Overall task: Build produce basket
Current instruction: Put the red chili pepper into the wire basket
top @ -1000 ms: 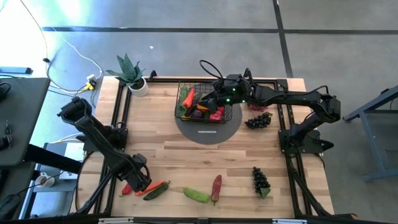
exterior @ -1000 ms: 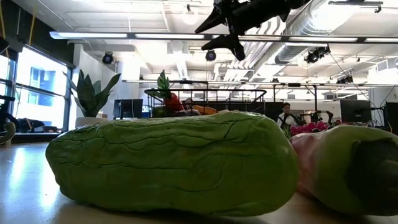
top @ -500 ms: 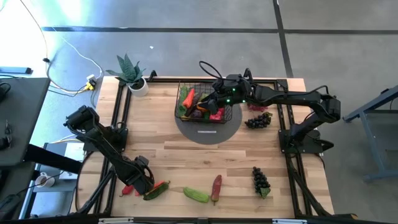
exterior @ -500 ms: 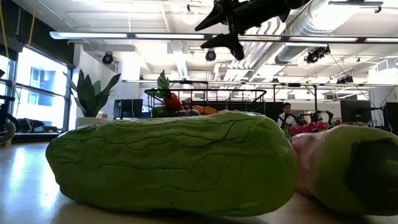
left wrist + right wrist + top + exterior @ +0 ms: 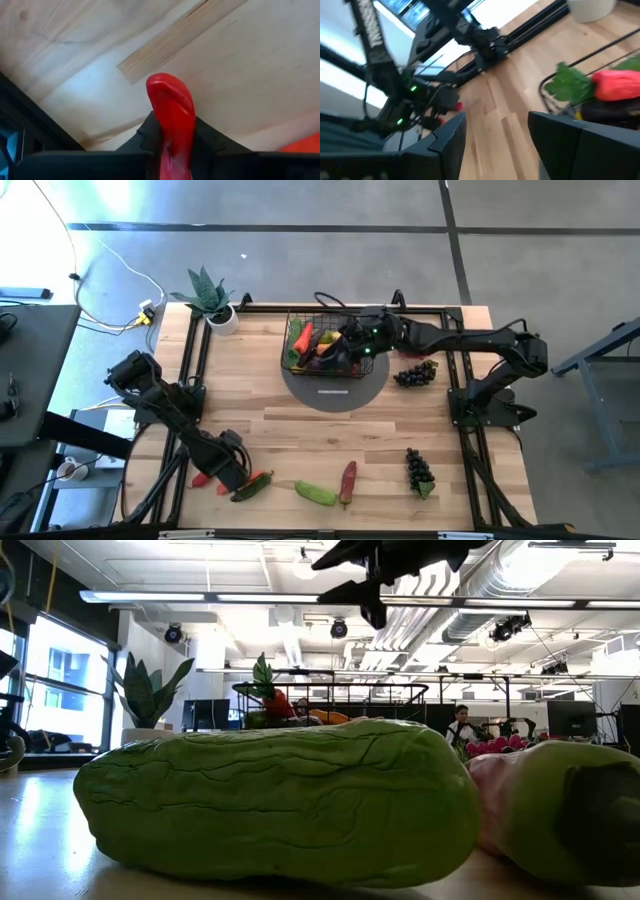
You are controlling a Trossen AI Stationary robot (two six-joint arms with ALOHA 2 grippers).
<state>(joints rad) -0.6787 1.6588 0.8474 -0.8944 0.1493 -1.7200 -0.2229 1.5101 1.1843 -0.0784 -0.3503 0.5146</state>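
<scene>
The black wire basket (image 5: pixel 296 352) stands on the grey round mat (image 5: pixel 335 388) at the table's far middle, with red, green and purple produce (image 5: pixel 304 337) inside. My right gripper (image 5: pixel 337 350) hovers open over the basket (image 5: pixel 555 102), nothing between its fingers (image 5: pixel 451 135). At the near left my left gripper (image 5: pixel 232 472) is shut on a red chilli (image 5: pixel 170 107). Beside it lie an orange-red piece (image 5: pixel 262 476) and a dark green one (image 5: pixel 245 492). My left gripper pinches the red chilli between its two fingers (image 5: pixel 149 134), which come down at it slanting from the table's left. The chilli's rounded end (image 5: pixel 167 92) sticks out past the fingertips, just over the wooden table top. The fingers hide the rest of it.
A bumpy green gourd (image 5: pixel 316 493) and a red-green chilli (image 5: pixel 347 480) lie along the near edge, with dark grapes (image 5: pixel 418 470) to the right. More dark grapes (image 5: pixel 415 374) and pink grapes (image 5: pixel 412 352) sit right of the mat. A potted plant (image 5: pixel 212 300) stands far left.
My left arm has dropped lower and gone a little toward the near edge, bringing its gripper down among the produce at the near left. My right gripper has shifted slightly toward the near edge over the basket.
</scene>
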